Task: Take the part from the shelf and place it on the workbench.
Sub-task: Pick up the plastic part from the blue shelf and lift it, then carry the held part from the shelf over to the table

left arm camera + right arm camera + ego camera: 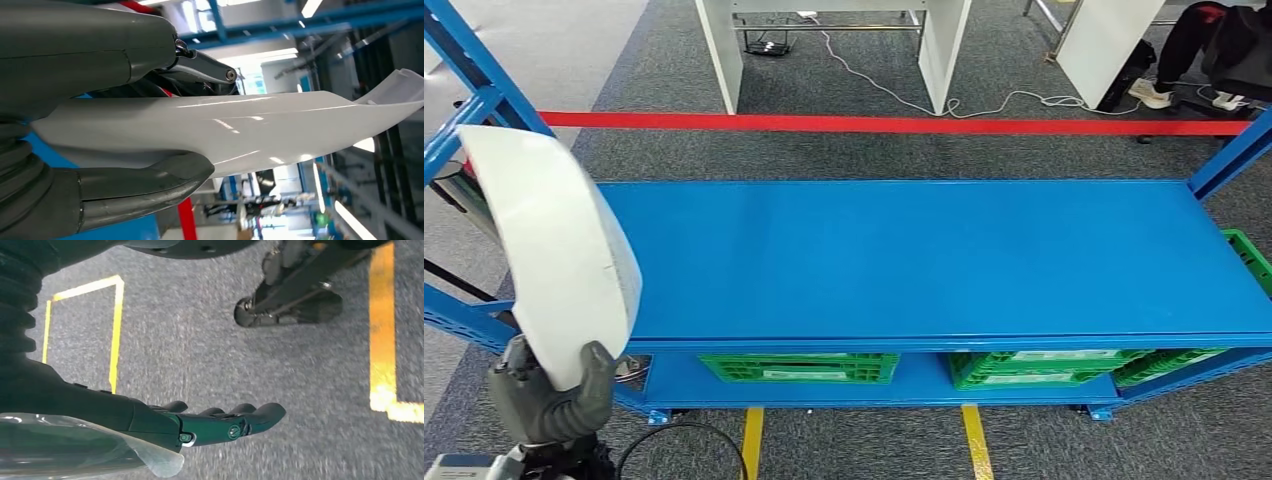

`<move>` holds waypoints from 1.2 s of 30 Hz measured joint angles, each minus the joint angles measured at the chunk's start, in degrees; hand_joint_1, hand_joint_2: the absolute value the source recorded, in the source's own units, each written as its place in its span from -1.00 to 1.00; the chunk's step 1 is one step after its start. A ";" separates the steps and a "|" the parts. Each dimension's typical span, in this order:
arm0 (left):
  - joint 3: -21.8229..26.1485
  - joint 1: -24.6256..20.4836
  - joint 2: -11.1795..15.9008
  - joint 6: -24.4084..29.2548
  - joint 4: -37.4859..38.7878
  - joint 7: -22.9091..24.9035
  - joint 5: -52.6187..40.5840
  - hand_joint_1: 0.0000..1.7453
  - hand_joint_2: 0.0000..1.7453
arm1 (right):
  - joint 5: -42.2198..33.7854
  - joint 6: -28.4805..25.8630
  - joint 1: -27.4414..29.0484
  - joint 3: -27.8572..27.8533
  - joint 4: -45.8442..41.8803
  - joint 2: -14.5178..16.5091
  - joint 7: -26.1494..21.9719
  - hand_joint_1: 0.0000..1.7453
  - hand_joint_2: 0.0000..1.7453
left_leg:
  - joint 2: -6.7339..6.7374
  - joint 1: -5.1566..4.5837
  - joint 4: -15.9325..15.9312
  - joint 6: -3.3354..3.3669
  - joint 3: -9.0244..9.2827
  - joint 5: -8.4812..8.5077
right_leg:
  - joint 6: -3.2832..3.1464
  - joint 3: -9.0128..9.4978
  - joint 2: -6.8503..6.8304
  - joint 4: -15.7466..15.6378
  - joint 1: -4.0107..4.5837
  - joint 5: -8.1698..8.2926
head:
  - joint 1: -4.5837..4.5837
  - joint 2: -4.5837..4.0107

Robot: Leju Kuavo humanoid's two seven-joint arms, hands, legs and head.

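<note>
Beside blue shelf [924, 260], white part [554, 250] in left hand [554, 395]; right-wrist-view fingers [240, 422] slack.

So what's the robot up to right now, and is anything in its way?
Left hand grips white curved part, raised. Right hand open, holding nothing, above the carpet. Blue shelf top ahead, bare.

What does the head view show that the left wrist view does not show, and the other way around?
Head view alone: the blue shelf with a bare top board, green crates on its lower level, a strung red belt, and yellow lines on the grey carpet. Left wrist view alone: ceiling lights and blue beams behind the part. Both: the left hand gripping the white curved part at one end.
</note>
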 joint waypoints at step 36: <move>12.48 6.77 -6.05 -4.19 -3.27 -0.33 5.95 1.00 1.00 | 1.49 5.98 -0.30 -0.56 0.25 1.17 -2.38 -1.00 1.00 | 0.26 -0.38 0.21 -1.41 -2.49 2.61 | -0.86 10.01 -0.10 -15.62 0.82 5.19 | -0.09 0.01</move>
